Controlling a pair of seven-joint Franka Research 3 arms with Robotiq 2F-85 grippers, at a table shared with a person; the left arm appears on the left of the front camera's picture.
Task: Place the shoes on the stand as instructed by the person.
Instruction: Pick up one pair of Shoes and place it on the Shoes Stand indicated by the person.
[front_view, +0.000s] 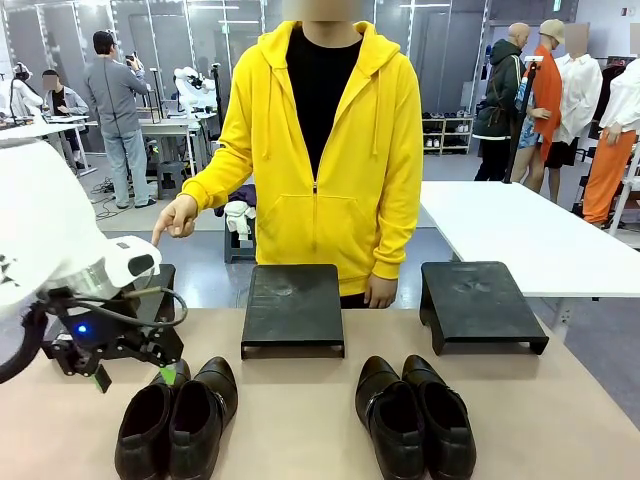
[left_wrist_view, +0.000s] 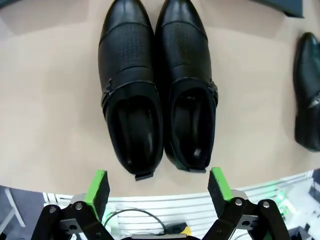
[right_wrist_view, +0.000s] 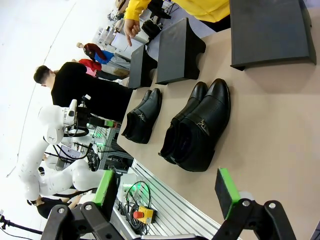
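Black shoes: left pair (front_view: 175, 420) and right pair (front_view: 415, 418) on worktop (front_view: 300, 420), before the stands (front_view: 293, 305) | left gripper (left_wrist_view: 159, 186) open, empty, over left pair | right gripper (right_wrist_view: 167, 187) open, empty | person's hand (front_view: 178, 217) points downward at left.

The white left arm (front_view: 40, 230) comes in at 9 o'clock of the front view. Its wrist is bent so that the black, green-padded left claw (front_view: 134, 377) points downward, jaws spread wide and empty. Seen from its own wrist, the right claw (right_wrist_view: 166, 192) likewise gapes wide, gripping nothing. At 10 o'clock the person's pointing hand (front_view: 177, 218) aims its index finger down; the person's other hand (front_view: 380, 291) hangs loosely at centre.
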